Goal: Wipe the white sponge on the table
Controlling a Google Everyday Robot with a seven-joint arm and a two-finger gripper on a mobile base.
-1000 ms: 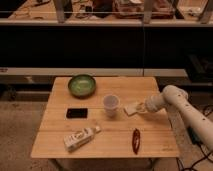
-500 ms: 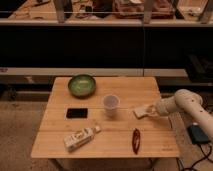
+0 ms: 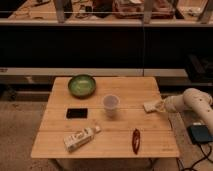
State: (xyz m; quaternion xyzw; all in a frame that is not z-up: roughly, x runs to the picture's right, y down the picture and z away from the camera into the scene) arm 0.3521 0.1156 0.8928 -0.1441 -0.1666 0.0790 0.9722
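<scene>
**Figure.** Camera view of the table [image 3: 60, 127] during the wiping task. The white sponge [image 3: 149, 106] lies flat on the wood to the right of the plastic cup [image 3: 111, 105] as the view shows it. It is level with the cup and close to the table's edge on that side. The gripper [image 3: 158, 105] sits at the side of the sponge farthest from the cup, touching or overlapping it. I cannot tell whether the claw is clamped on the pad or only resting against it. The white arm [image 3: 192, 100] reaches in from beyond that edge, farther again from the cup.

**Other items, placed from the cup.**
- A green bowl [image 3: 82, 85] stands behind it and to its left.
- A black flat device [image 3: 77, 113] lies to its left, slightly nearer the camera.
- A labelled bottle [image 3: 80, 139] lies on its side, nearer the camera and to the left.
- A red object [image 3: 135, 140] lies nearer the camera and a little to the right.

**Hazards, as I judge them.**
- A stroke away from the cup could carry the sponge over the nearby edge.
- A long stroke toward the cup could knock it, since it stands upright and looks light.
- If the hold is loose, the pad may stay behind while the gripper slides on.
- Pressing too hard could catch the pad on a plank seam.

I would keep strokes short, within the bare strip between the cup and the edge.
</scene>
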